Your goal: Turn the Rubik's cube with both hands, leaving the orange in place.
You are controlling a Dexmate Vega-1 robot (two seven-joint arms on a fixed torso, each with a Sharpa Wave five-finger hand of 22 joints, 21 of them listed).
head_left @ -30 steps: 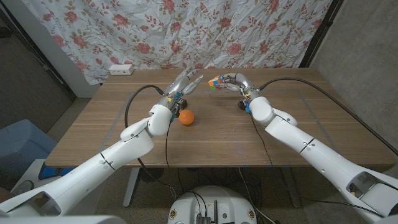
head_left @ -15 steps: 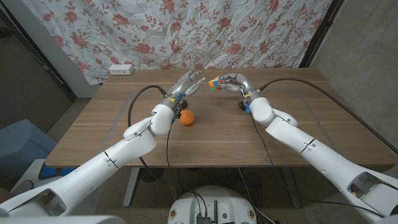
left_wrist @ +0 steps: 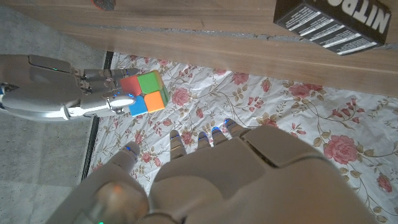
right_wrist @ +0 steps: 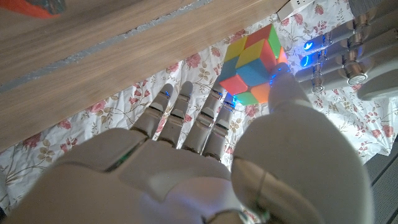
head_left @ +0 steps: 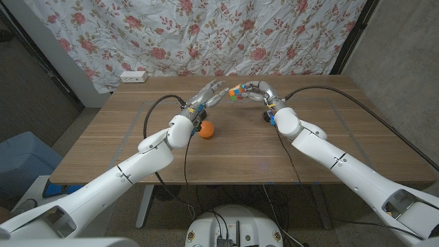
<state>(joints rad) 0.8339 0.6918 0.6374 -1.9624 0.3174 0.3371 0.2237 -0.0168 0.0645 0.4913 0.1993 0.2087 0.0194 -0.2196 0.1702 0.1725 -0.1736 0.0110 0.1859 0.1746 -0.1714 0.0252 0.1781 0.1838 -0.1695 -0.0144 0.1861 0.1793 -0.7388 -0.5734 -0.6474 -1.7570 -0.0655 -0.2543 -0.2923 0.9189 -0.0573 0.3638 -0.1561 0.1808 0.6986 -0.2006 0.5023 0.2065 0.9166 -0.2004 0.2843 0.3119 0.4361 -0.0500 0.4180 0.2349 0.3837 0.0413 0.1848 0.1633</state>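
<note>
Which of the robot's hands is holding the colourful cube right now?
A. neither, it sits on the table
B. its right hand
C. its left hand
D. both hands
B: the right hand grips the Rubik's cube in the air, while the left hand reaches toward it with fingers spread.

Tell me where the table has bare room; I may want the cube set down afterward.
Bare wood spans the near half of the table between the two forearms, and the right side beyond the right arm. It is crowded at the far middle: the right hand holds the Rubik's cube, the left hand reaches toward it, and the orange sits below.
</note>
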